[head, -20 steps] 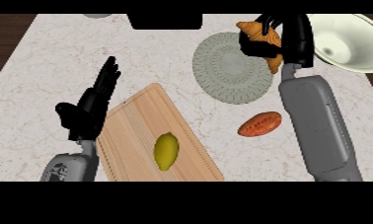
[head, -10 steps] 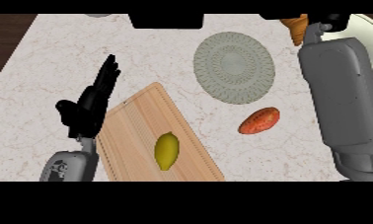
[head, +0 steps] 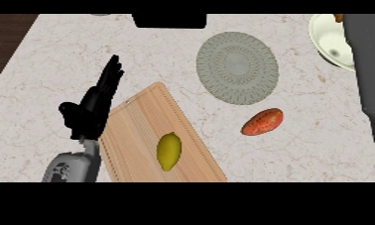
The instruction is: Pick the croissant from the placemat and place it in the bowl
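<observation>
The round grey placemat [head: 236,68] lies bare at the counter's middle right. The pale bowl [head: 327,40] stands at the far right, partly hidden behind my grey right forearm [head: 363,65]. At the bowl's top rim only a small orange sliver of the croissant [head: 338,18] shows. My right hand is beyond the top right edge and out of sight. At the left my left hand [head: 93,104] rests open, fingers pointing up, beside the cutting board.
A wooden cutting board [head: 139,125] at the lower middle carries a yellow lemon [head: 169,150]. A red-orange sweet potato [head: 262,121] lies below the placemat. A dark object [head: 169,20] sits at the counter's back edge. The counter ends at the far left [head: 15,30].
My right arm has swung right and away from the placemat with the croissant, over to the bowl. The hand has gone out of view. The left hand has stayed still.
</observation>
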